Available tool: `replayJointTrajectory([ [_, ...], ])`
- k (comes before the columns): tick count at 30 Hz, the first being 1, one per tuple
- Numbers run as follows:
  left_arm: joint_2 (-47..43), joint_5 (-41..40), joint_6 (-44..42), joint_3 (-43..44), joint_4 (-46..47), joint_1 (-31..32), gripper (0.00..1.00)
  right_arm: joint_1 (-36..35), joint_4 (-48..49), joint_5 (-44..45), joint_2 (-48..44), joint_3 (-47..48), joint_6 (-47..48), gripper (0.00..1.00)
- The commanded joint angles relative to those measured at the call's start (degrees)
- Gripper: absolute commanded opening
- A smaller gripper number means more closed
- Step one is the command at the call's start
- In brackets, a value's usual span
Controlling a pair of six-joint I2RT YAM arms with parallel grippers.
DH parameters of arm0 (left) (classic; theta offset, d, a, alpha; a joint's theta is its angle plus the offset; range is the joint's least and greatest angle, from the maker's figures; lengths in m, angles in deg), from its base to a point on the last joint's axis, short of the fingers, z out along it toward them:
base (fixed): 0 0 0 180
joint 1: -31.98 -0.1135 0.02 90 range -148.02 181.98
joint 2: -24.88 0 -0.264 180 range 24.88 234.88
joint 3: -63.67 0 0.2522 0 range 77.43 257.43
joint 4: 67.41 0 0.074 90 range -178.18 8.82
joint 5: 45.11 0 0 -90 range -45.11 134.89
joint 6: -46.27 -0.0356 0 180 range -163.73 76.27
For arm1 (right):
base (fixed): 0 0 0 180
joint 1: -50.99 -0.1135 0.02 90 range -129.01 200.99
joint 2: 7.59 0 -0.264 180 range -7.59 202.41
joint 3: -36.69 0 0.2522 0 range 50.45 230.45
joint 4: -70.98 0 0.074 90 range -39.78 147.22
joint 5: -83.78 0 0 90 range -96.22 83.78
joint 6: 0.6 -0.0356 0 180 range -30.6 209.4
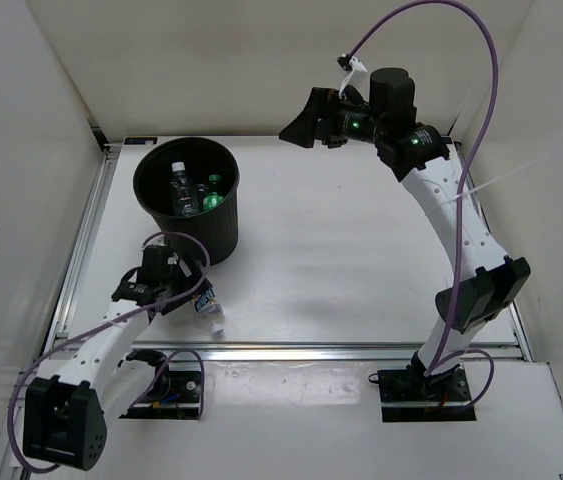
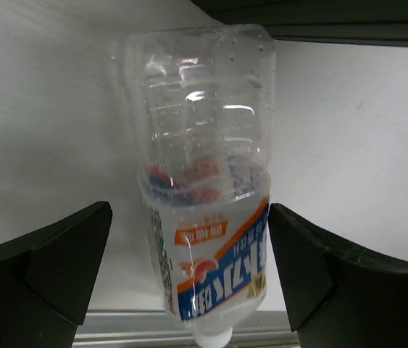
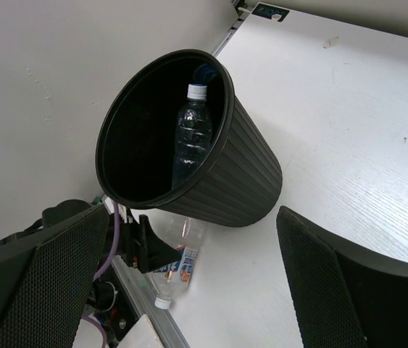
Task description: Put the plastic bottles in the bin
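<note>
White table (image 1: 361,260), left jaws spread, flanking bottle (image 2: 204,188)

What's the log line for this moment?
left gripper: open, straddling labelled bottle lying on table | right gripper: open, raised, empty | bin: upright, holds other bottles

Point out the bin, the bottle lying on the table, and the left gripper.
bin (image 3: 243,177): right wrist view, ribbed outer wall.
labelled bottle (image 2: 214,250): left wrist view, on its label.
left gripper (image 2: 190,209): left wrist view, midway between its open jaws.
</note>
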Motion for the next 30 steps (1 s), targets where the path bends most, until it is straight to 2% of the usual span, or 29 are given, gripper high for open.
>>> replayJointTrajectory([
  [1,3.8,-0.8,0.0,0.7,5.2,1.0,1.0,0.9,1.5,-1.5,-0.9,-0.4,0.3,1.0],
  [7,9.4,0.3,0.0,2.1,7.5,2.7,0.99,2.0,1.5,-2.0,-0.9,-0.4,-0.3,1.0],
  [9,9.4,0.8,0.0,1.2,7.5,2.7,0.83,2.0,1.5,-2.0,-0.9,-1.0,-0.3,1.0],
  [10,8.9,0.8,0.0,0.4,7.5,3.3,0.61,2.6,1.5,-2.0,-0.9,-1.0,-0.3,1.0],
  [12,4.9,2.2,1.6,-0.2,7.0,3.3,0.55,2.6,1.5,-2.6,-0.9,-1.5,-0.8,1.0],
  [16,-7.2,1.0,6.2,5.1,-2.5,3.3,0.55,2.6,1.5,-3.1,-0.9,-2.0,-1.3,1.0],
  [17,-11.8,-1.6,7.1,9.5,-8.5,3.3,0.55,2.6,1.5,-3.1,-0.9,-2.0,-1.3,1.0],
  [19,-15.1,-4.2,7.6,15.0,-14.6,3.3,0.55,2.6,1.5,-3.6,-0.9,-2.5,-1.3,1.0],
  [20,-15.9,-5.8,8.2,18.5,-18.1,3.3,0.55,2.6,1.5,-3.6,-0.3,-2.5,-1.3,1.0],
  [21,-15.9,-7.8,8.2,25.8,-23.7,3.3,0.55,2.6,1.5,-4.1,-0.3,-2.5,-1.3,1.0],
  [23,-15.4,-8.5,6.2,33.1,-27.5,3.3,0.55,2.6,1.5,-4.1,-0.3,-2.5,-1.3,1.0],
  [26,-10.3,-9.1,0.3,47.3,-27.0,3.3,0.55,2.6,2.0,-4.7,0.3,-2.5,-1.8,1.0],
  [27,-5.6,-8.5,-1.6,50.9,-26.1,3.3,0.55,2.6,2.0,-5.3,0.8,-2.5,-2.4,1.0],
  [28,-2.7,-8.4,-3.4,58.1,-25.2,3.3,0.55,2.6,2.0,-5.3,1.3,-1.8,-2.4,1.0],
  [30,3.1,-8.4,-7.8,64.0,-22.0,3.3,0.58,2.6,2.6,-5.3,1.3,-1.1,-2.9,1.0],
])
